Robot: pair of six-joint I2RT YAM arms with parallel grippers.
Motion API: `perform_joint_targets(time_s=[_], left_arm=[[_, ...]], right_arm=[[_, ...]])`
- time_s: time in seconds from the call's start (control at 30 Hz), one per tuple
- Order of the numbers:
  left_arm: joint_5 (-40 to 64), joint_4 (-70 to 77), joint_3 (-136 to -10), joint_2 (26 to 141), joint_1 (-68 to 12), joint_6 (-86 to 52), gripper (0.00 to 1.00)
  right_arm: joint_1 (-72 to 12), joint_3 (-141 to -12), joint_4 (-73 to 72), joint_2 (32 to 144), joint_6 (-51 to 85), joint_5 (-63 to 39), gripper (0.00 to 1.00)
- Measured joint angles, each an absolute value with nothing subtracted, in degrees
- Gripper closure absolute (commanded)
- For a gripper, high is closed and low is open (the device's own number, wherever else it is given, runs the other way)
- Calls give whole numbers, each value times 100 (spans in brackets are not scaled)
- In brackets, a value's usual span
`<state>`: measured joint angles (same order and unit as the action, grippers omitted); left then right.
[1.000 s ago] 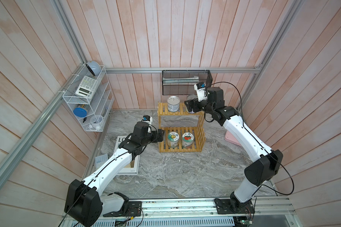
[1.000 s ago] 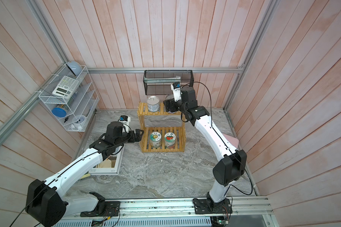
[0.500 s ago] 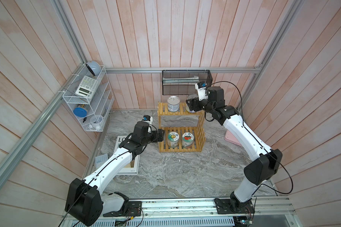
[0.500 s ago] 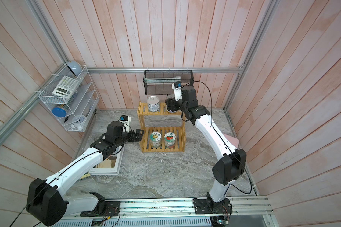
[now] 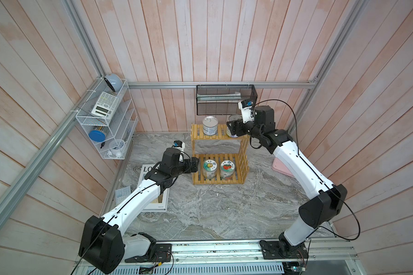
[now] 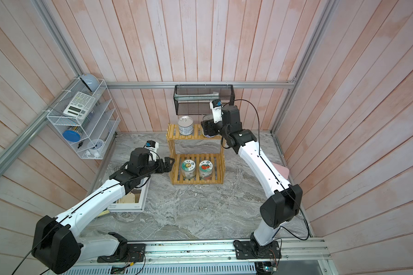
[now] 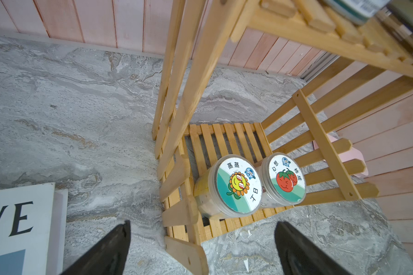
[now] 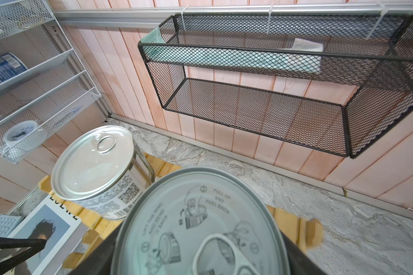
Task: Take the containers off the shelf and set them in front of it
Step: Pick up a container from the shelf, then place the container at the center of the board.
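At shelf's top right edge | right gripper apparently grips tin

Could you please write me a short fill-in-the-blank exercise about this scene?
The blue-label tin and the second tin stand on the shelf's ___ tier.
The jar beside the tomato-lid jar shows a ___ on its lid.
The left gripper's jaws stand ___.
The right gripper's jaws flank a ___.
Missing: upper; sunflower; open; tin.
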<state>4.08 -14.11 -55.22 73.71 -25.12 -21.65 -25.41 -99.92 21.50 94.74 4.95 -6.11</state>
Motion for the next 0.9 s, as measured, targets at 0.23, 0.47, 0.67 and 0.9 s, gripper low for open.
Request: perform_joint_targets(time_s=[0.23, 0.47, 0.67, 0.9], left_arm=[[408, -1411, -5522, 7371, -2512, -2165, 0], [405, -1415, -5524, 7373, -2506, -2165, 0], [408, -1417, -5529, 7373, -2506, -2163, 0], [408, -1417, -5529, 7371, -2506, -2165, 0]], right_arm=[[-2609, -9242, 2123, 8586, 572, -578, 35], [-3173, -7944, 2108, 7367, 576, -342, 35], [-3972, -6807, 2121, 6438, 578, 141, 35], [-4488, -5389, 1900, 5739, 731, 650, 35]])
